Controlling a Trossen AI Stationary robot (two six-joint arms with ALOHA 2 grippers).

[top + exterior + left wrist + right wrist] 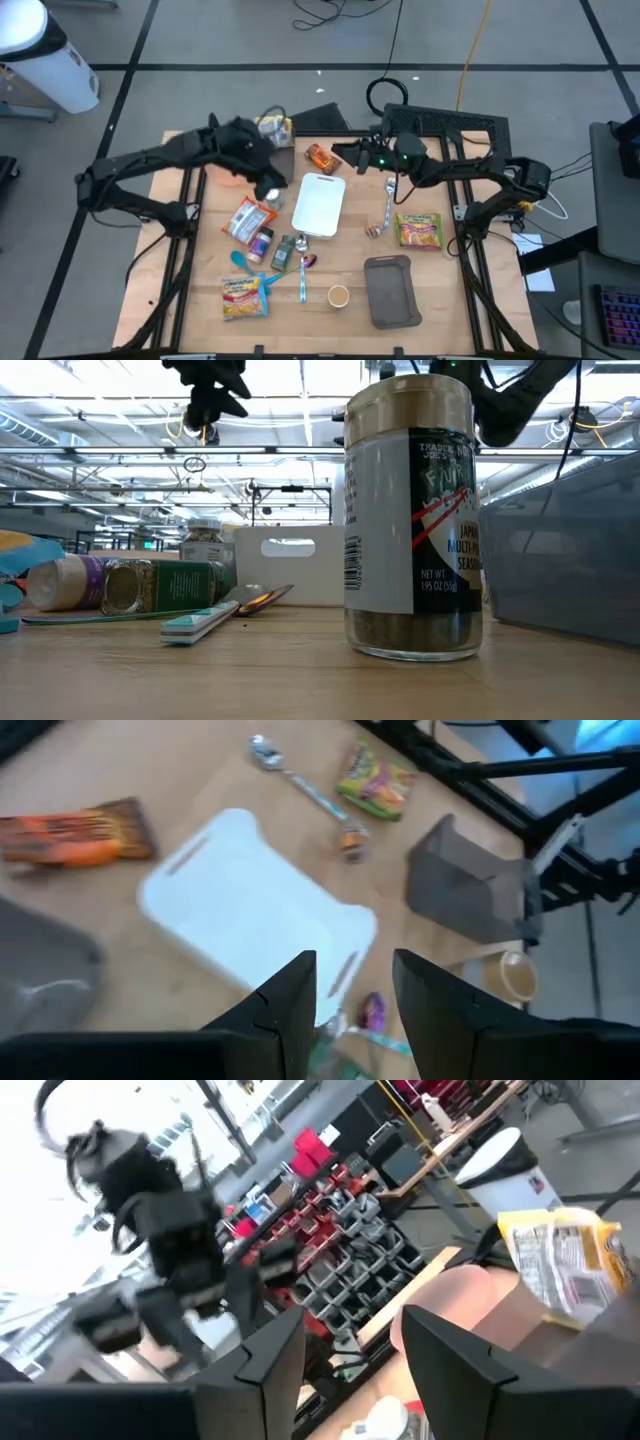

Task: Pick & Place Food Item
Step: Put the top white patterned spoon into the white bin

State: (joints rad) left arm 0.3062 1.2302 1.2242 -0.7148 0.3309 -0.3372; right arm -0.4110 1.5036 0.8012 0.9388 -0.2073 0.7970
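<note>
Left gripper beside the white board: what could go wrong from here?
1. The left gripper hangs open and empty to the left of the cutting board; spice jars and a snack packet crowd its near edge, so a descent could knock them.
2. The right gripper hovers close by over the orange packet; the arms could clash.

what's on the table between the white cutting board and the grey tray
In the high view, a spoon lies between the white cutting board and the grey tray, plus bare wood.

The jar (412, 520), centre right in the low view, reads "TRADER JOE'S", "JAPAN", "MULTI-PU", "SEASON", "NET WT".
</note>
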